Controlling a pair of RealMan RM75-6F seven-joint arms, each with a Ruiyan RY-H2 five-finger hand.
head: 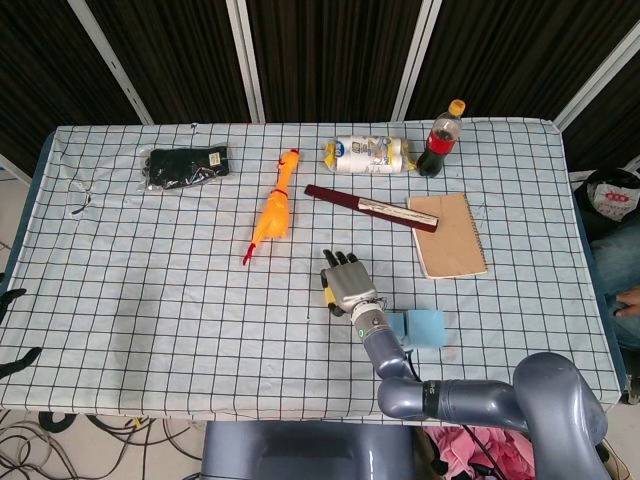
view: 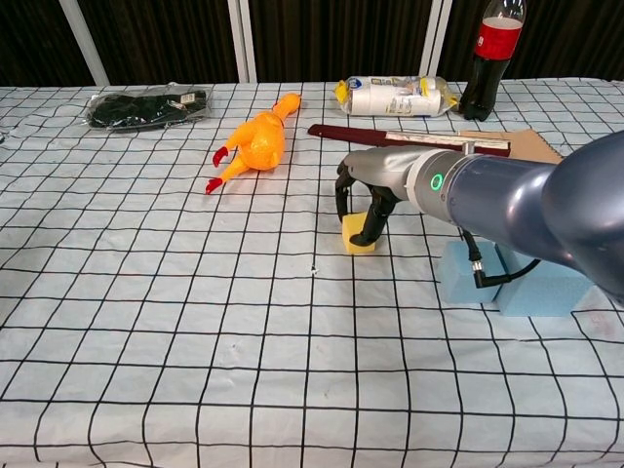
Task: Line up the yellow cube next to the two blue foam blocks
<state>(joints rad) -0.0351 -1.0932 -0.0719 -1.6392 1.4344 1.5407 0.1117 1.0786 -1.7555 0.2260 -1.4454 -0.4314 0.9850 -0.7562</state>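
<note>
Chest view: the robot's right arm (view: 526, 210) reaches in from the right edge, its grey forearm lying low over the checked tablecloth (view: 195, 322). The right hand (view: 366, 200) is arched over one yellow cube (view: 357, 236), palm down, with dark fingers (view: 375, 216) curled down onto the cube's top and far side. The fingers touch the cube, but whether they truly grip it cannot be told. The cube sits on the cloth near the table's middle, left of the blue blocks and apart from them.

Two blue foam blocks (view: 531, 281) lie side by side just right of the cube, partly behind the arm's wrist cable. From the head view they appear as a small block and a larger one (head: 427, 327) touching each other.

The left hand is not visible in the chest view, but its dark fingers show at the left edge of the head view.

Along the far side there is one rubber chicken (view: 255, 141), one black packet (view: 141, 105), one white plastic bag lying on its side (view: 395, 97), one cola bottle (view: 490, 54) standing upright, one long dark red stick (view: 409, 140), and one brown notebook (head: 449, 234).
</note>
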